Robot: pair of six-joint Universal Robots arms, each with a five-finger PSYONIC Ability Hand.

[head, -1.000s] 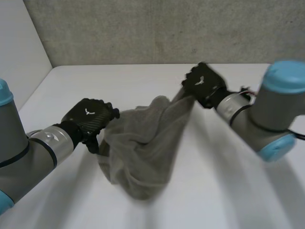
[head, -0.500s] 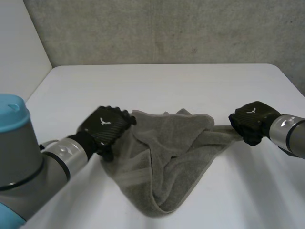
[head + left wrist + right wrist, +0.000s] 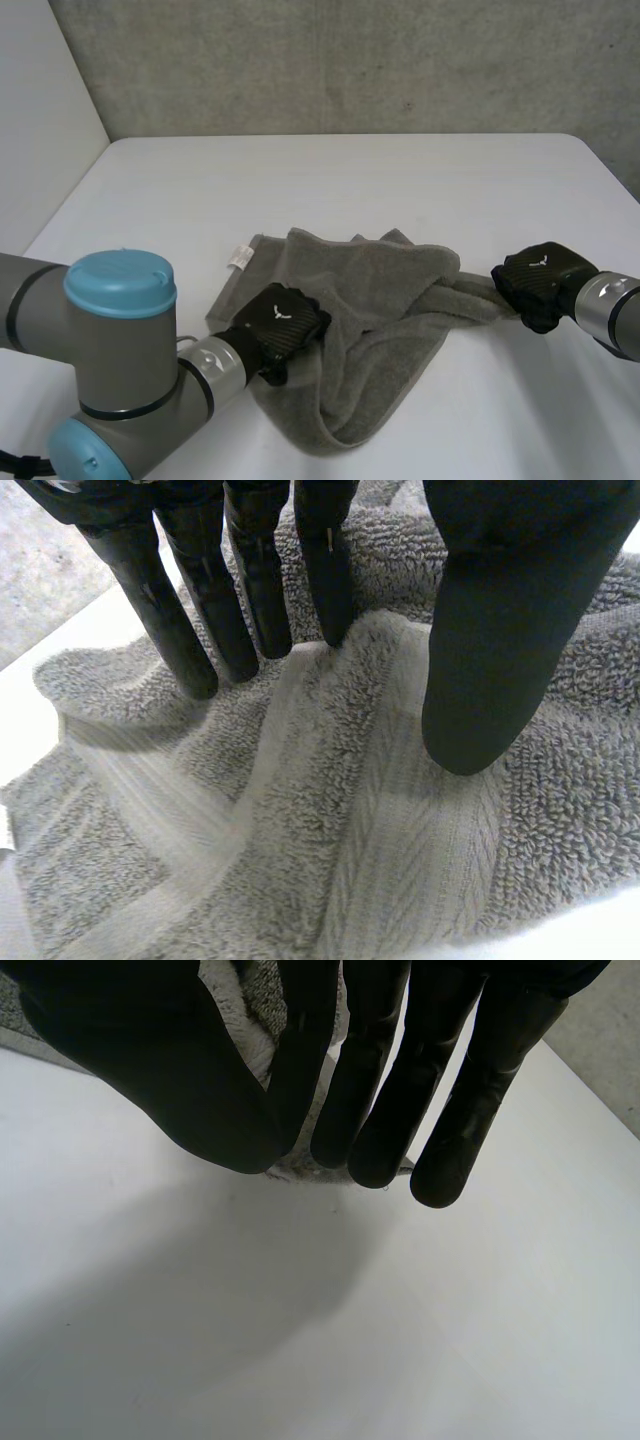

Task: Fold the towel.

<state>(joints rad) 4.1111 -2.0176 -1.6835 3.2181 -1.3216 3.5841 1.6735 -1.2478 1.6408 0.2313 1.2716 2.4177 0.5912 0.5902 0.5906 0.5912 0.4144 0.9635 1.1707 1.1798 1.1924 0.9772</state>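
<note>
Soft, even light is falling from above onto the white surface [image 3: 400, 190], leaving it bright and pale. The grey towel [image 3: 370, 300] is shading its own folds darker and casting a thin, faint shadow along its near edge, while its raised pile is catching light.

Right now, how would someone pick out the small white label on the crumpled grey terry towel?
On the white table, find the crumpled grey terry towel lying in front of the robot. Follow it to the flat corner just beyond the left hand. There the small white label sits at the edge, a tiny pale rectangle against the grey pile.
</note>
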